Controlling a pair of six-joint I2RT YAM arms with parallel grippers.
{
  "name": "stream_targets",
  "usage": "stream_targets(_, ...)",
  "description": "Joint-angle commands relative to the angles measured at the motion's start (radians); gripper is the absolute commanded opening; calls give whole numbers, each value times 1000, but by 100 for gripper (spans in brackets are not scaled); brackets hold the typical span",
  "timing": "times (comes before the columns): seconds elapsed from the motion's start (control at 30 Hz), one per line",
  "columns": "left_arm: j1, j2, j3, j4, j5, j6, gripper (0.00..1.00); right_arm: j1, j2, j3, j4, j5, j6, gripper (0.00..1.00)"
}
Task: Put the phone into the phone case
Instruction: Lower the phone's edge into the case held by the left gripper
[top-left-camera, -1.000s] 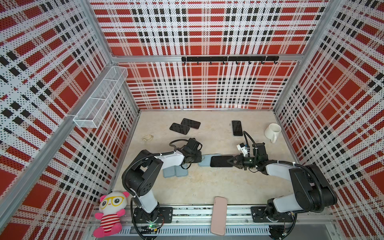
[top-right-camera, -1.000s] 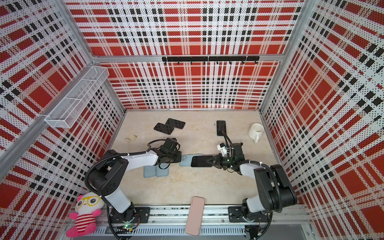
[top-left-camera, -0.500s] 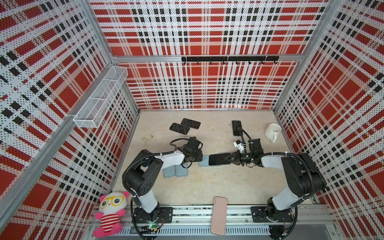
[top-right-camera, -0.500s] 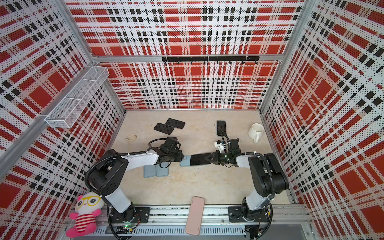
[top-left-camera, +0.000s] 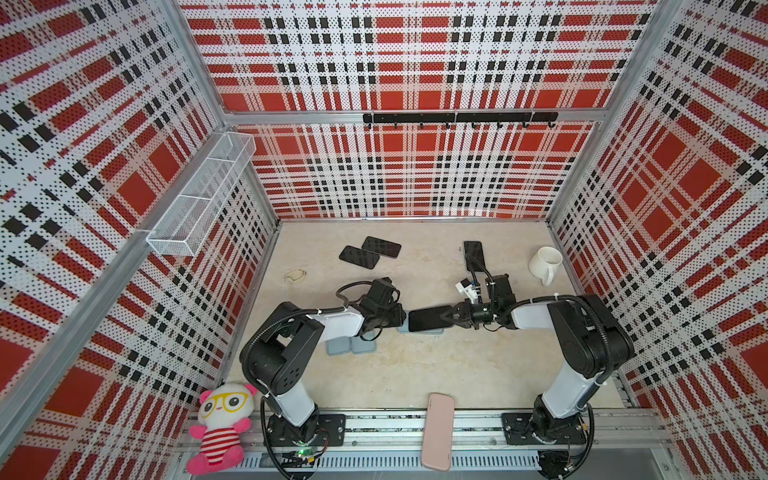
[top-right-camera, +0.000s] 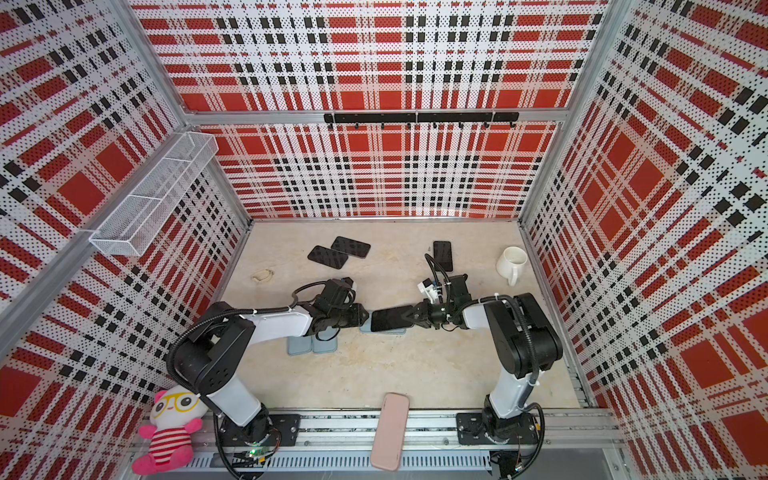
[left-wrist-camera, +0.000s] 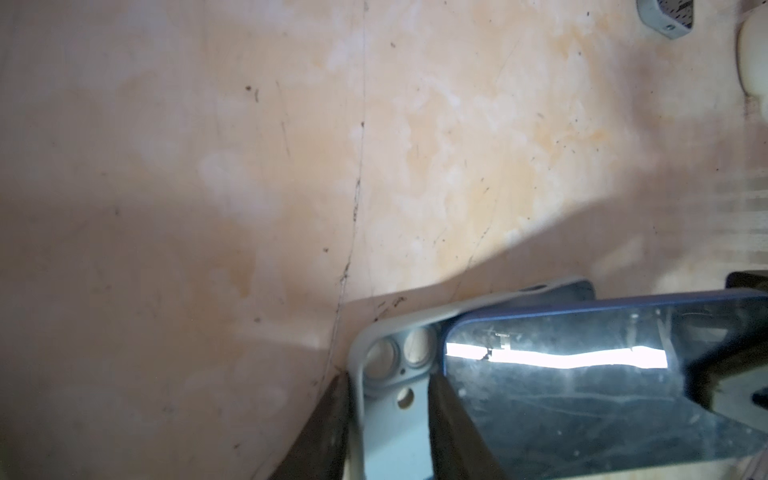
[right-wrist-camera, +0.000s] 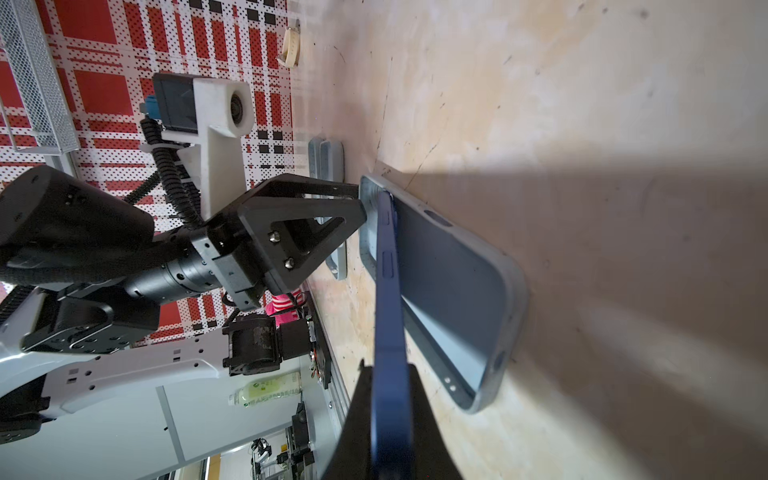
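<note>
Right fingers (right-wrist-camera: 351, 436) are clamped on one end of the phone (right-wrist-camera: 388, 291), holding it tilted so its far end enters the phone case (right-wrist-camera: 513, 291) first. Left fingers (left-wrist-camera: 322, 428) stand apart astride the case's camera end, probably to steady it on the tabletop (right-wrist-camera: 582, 104).

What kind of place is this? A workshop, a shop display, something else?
Probably a robot test booth in a lab: a left arm and right arm bolted to a rail, plaid perforated walls boxing in a table, and props such as spare phones, a mug and a plush toy.
</note>
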Motion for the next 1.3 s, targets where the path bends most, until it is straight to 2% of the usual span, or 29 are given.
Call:
stream_targets(0.0, 4, -22, -28, 64, 77, -30, 43, 39, 44, 7, 19, 33, 5, 0)
stream_targets(0.17, 6, -57, -75, 106, 92, -68, 51, 49, 64, -30, 142, 32, 86, 0)
stream_targets(0.43, 10, -68, -113, 141, 92, -84, 53, 90, 119, -34, 262, -4, 133, 0)
stream_targets(0.57, 10, -64, -109, 157, 95, -82, 54, 107, 129, -27, 274, -24, 133, 0)
stream_targets(0.7, 2, -67, -115, 165, 99, -101, 52, 109, 137, -35, 291, 13, 175, 0)
stream_targets(0.93, -2, -143, -180, 138, 66, -127, 51, 109, 174, -126, 570, 56, 376, 0)
stream_targets(1.27, -67, -163, -255, 291, 100, -240, 46, 124, 150, -149, 545, 122, 408, 0)
